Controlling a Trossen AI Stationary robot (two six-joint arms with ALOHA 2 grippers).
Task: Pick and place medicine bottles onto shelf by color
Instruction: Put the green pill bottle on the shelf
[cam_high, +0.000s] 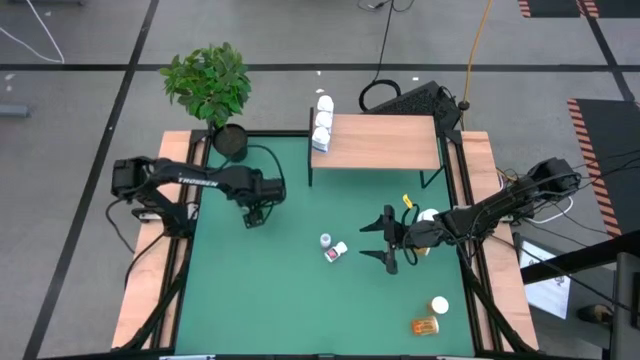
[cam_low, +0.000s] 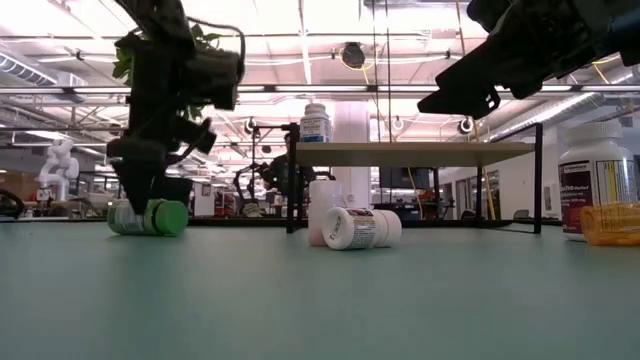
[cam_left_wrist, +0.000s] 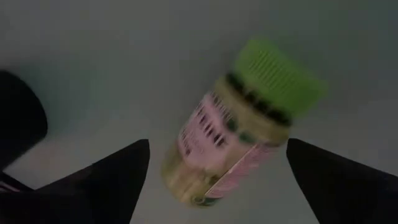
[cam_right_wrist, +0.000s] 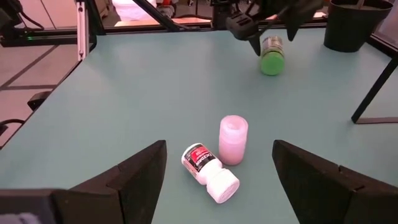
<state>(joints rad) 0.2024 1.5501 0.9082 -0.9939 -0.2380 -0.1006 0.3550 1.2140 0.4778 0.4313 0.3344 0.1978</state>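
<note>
light: bright ceiling strips in low view, arms backlit dark | left wrist view: dim, green-capped bottle blurred | high view: even, soft shadows on worktop

Through my left wrist camera I see a green-capped medicine bottle lying tilted on the green mat, cap toward the frame's upper right, pink label facing me. My left gripper straddles it, fingers spread wide at lower left and lower right.
</note>
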